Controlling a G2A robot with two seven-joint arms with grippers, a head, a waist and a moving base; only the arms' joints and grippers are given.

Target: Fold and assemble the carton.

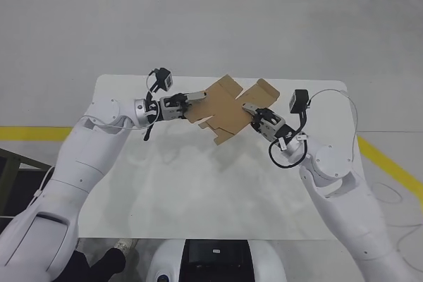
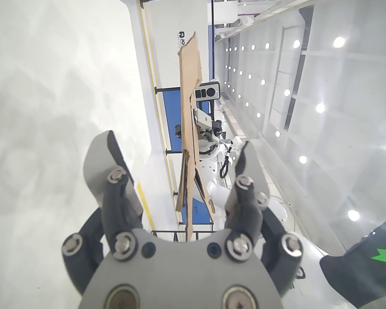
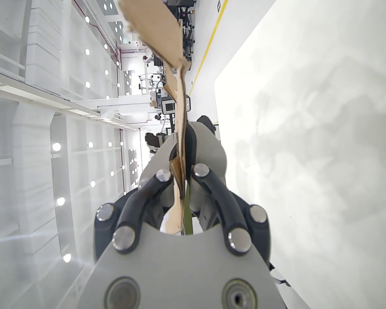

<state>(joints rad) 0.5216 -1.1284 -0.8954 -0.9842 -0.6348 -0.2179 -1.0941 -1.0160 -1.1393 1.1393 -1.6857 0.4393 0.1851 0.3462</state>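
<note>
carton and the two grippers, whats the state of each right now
carton: unassembled, mostly flat sheet, held up off the table
left gripper: open, fingers spread on either side of the carton's edge
right gripper: shut on the carton's opposite end

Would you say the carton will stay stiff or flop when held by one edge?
Probably stiff: the carton juts flat from the shut right gripper, barely sagging. Likely light, since that one pinch carries it. Flaps may hinge at creases; one bends.
</note>
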